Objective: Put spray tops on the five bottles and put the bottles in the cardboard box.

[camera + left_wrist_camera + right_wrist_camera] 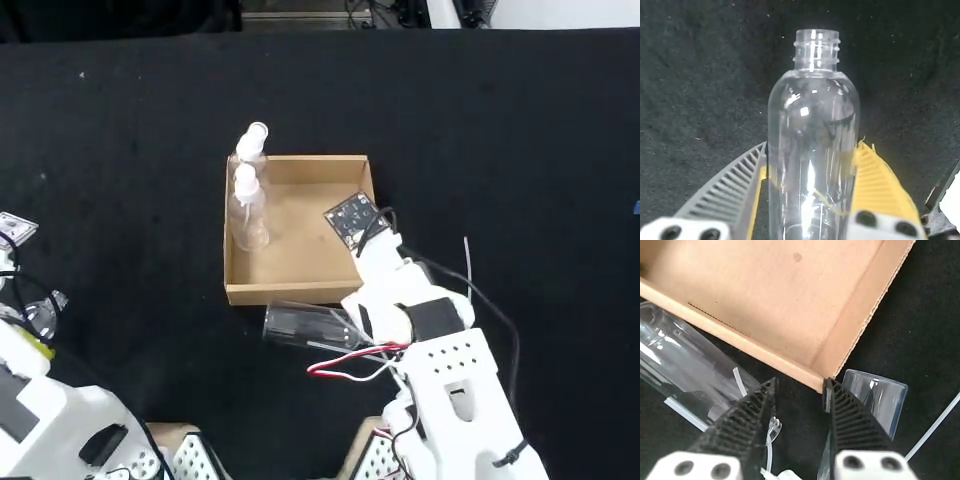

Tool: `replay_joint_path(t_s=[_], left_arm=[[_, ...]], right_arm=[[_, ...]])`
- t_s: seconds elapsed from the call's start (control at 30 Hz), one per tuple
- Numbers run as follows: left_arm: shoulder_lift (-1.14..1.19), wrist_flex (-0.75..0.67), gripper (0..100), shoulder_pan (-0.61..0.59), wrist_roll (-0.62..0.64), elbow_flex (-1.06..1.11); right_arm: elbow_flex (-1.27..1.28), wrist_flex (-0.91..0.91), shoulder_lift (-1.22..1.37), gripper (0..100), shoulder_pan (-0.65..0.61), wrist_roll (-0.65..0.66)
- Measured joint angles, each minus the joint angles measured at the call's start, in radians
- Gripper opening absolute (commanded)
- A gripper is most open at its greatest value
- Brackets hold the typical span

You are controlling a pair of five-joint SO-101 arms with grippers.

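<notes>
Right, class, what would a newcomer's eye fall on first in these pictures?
The open cardboard box centred on the table, one spray-topped bottle inside by its left wall, a second topped bottle at its far left corner. Then the left gripper, part open around an uncapped bottle at near left, and the right gripper, open above the box's near right corner.

White arm (455, 372), red wires (335, 368), black ribbed claw (799, 386)

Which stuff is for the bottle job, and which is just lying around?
For the job: cardboard box; topped bottle in it; another topped bottle at its far left corner; topless bottle in the left end effector; clear container lying by the box, thin white tubes across and beside it.

Just lying about: cables past the table's far edge; blue thing at the right edge.
</notes>
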Motion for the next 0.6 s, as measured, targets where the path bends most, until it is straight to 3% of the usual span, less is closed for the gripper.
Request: replay_joint_path(t_s=[0.13,0.6], left_arm=[[0.0,0.0,37,0.012,0.0,0.0],[0.0,-0.034,35,0.078,-0.002,0.009]], right_arm=[[0.0,-0.003,0.0,12.0,0.0,0.0],[0.008,-0.009,0.0,12.0,0.0,0.0]])
